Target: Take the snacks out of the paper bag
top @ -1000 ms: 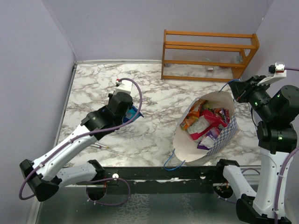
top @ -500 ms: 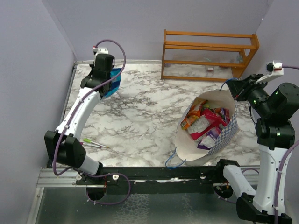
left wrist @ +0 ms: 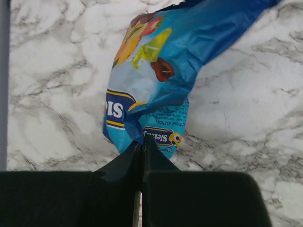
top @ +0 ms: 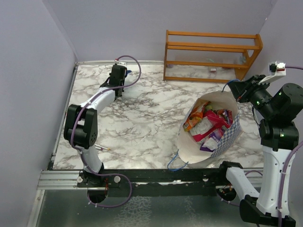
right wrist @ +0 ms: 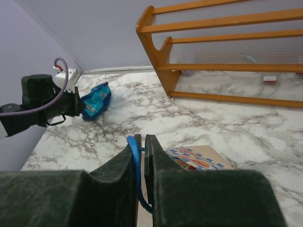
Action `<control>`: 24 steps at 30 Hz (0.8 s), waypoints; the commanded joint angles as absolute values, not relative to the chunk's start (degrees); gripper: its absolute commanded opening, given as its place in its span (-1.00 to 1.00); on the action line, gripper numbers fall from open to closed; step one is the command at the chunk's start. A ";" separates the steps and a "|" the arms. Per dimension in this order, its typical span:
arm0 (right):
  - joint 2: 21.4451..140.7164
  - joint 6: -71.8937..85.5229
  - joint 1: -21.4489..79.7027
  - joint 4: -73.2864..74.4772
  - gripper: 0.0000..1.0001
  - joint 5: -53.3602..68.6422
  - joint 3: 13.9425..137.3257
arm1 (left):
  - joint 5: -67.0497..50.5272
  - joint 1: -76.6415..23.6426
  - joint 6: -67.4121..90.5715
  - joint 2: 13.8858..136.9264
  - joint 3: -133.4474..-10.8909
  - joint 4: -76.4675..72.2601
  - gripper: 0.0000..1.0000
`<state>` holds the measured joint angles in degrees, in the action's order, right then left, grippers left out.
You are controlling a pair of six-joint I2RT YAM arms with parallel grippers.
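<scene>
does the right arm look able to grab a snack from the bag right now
Probably not yet: the right gripper is shut on the bag's blue cord handle, so it is busy. The snacks lie uncovered in the open mouth, but it would have to let go first.

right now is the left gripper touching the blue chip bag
Touching. The left wrist view shows the left gripper closed on the blue chip bag at its bottom edge, with no gap.
</scene>
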<state>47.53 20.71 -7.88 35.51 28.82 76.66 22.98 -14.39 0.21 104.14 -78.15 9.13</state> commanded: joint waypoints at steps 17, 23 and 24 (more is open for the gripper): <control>43.08 19.69 -7.65 32.58 -0.81 38.58 72.60 | -22.38 -15.75 30.06 55.70 -50.78 15.40 0.69; 43.23 20.20 -7.60 31.97 -0.81 41.18 71.92 | -25.60 -21.52 39.59 47.13 -49.37 11.06 0.69; 43.35 20.07 -7.64 32.16 -0.81 41.02 72.41 | -25.66 -23.15 39.81 47.30 -50.56 10.98 0.69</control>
